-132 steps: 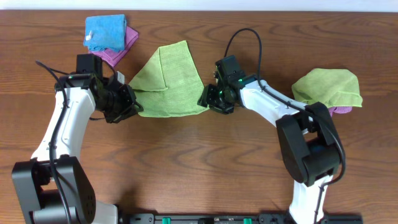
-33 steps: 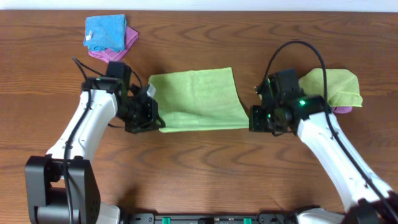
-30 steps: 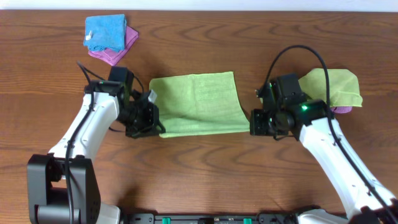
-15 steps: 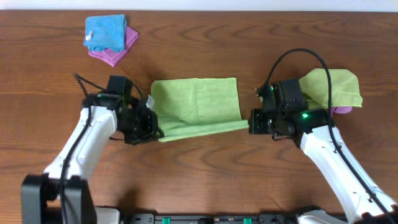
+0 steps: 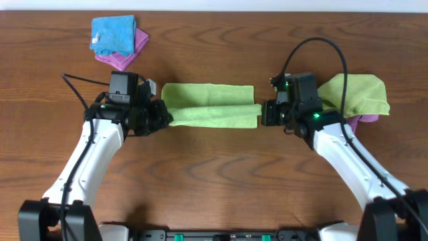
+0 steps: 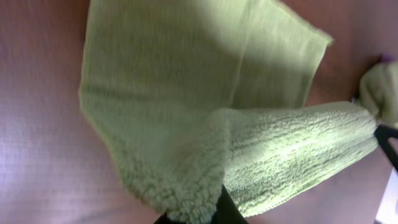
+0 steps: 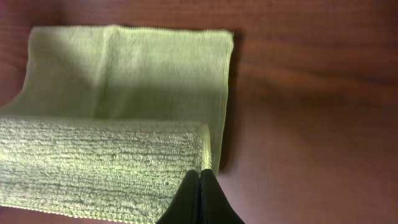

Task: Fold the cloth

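Cloth (image 5: 210,106) sits centre as a strip, long axis left–right, spanning the gap between the 2 arms. Left gripper (image 5: 163,115) is clenched on the near-left corner, right gripper (image 5: 262,114) on the near-right. Held edge is raised and curled over the flat layer. Far edge lies just beyond both claws, equally near each. Probable next: carry across, edge onto edge.

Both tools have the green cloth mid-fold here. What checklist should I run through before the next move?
1. Left tool shut on a cloth corner: ok.
2. Right tool shut on the other corner: ok.
3. Lifted edge straight between the tools: ok.
4. Lifted edge aligned with the far edge: not ok, a strip is uncovered.
5. Rumpled green cloth clear of the right arm: cannot tell.
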`<state>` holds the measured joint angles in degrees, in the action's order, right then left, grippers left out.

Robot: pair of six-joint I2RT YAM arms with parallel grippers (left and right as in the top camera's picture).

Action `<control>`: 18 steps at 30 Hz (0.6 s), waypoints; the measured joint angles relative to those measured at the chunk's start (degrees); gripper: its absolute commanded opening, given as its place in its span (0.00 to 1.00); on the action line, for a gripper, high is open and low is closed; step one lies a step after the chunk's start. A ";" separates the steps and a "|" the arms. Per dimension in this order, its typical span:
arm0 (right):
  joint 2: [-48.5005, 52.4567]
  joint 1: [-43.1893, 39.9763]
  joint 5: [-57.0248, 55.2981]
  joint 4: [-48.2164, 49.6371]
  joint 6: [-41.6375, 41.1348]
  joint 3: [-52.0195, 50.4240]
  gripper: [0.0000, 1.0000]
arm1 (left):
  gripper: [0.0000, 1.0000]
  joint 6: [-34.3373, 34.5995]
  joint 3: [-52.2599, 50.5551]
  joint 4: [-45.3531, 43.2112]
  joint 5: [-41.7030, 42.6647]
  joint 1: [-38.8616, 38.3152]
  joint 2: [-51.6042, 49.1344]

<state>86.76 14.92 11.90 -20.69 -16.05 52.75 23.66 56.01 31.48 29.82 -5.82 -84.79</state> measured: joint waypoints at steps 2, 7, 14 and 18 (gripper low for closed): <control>1.05 0.00 -0.50 2.05 0.04 0.00 0.02 | 0.06 0.39 0.00 -2.43 -0.46 -0.02 -1.18; 2.62 0.00 -1.88 7.15 0.15 0.00 0.01 | 0.06 1.05 -0.02 -7.93 -1.25 -0.04 -5.95; 6.10 0.00 -3.19 12.85 0.37 0.00 0.01 | 0.06 2.05 -0.02 -15.58 -2.34 -0.04 -10.51; 8.13 0.00 -4.07 15.82 0.52 0.00 0.01 | 0.06 2.32 -0.02 -19.06 -2.93 -0.11 -12.46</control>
<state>94.89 14.92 7.84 -4.86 -15.53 52.75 25.98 55.99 12.43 26.89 -5.93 -97.25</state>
